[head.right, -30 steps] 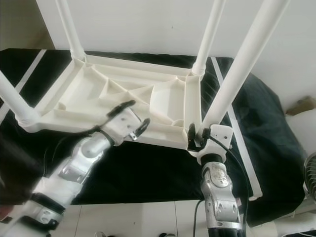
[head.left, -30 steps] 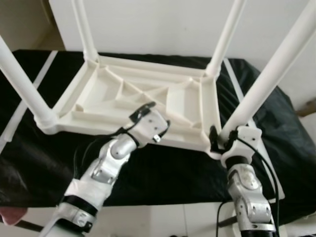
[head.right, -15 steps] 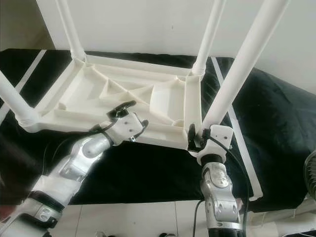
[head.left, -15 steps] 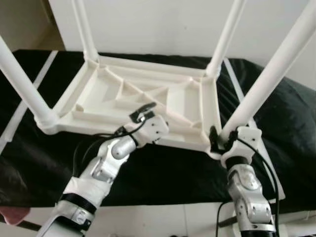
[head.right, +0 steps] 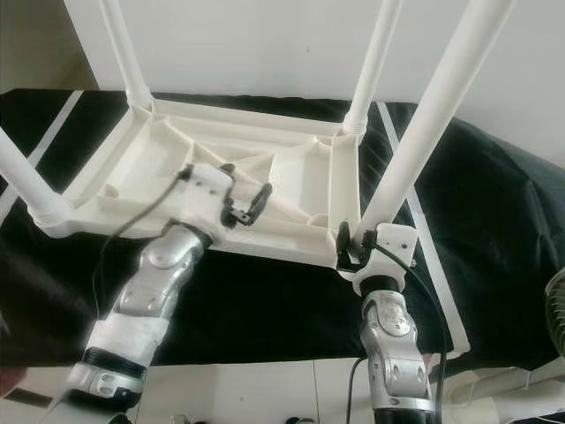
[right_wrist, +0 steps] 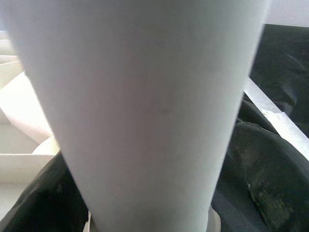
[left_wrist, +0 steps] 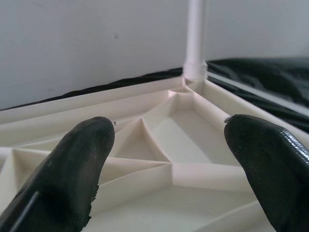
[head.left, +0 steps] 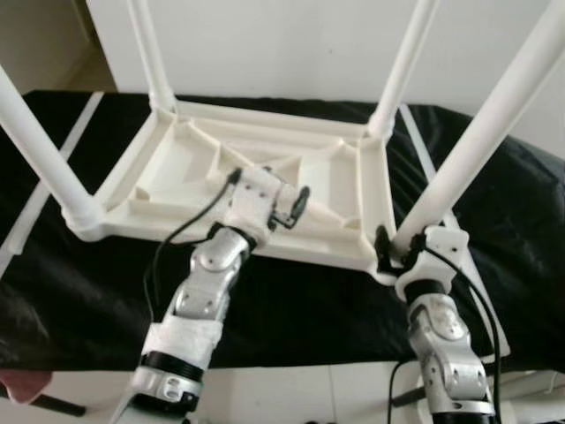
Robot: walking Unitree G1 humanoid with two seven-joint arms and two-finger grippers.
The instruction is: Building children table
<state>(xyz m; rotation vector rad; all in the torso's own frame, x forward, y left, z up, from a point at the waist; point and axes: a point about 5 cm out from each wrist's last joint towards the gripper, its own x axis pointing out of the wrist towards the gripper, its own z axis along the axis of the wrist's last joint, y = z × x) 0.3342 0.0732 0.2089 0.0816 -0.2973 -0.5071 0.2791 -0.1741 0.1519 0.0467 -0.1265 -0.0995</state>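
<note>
- Right gripper sits nearest, its fingers clamped around the base of the near right leg where that leg enters the corner socket of the table top; the right wrist view has the white tube pressed close between dark pads.
- Left gripper hovers a little farther in, above the ribbed underside near the front edge, fingers spread apart and holding nothing; the left wrist view looks between both fingertips across the ribs toward the far right leg.
- Table top lies upside down on a black cloth, with all four legs standing up from its corners, including the near left leg and far left leg.
- Judged step: seating or tightening the near right leg, the last stage before the table is turned over.
- Next move probably calls for the free gripper to brace the frame while the leg is pushed or twisted fully home.
- White wall stands behind.
</note>
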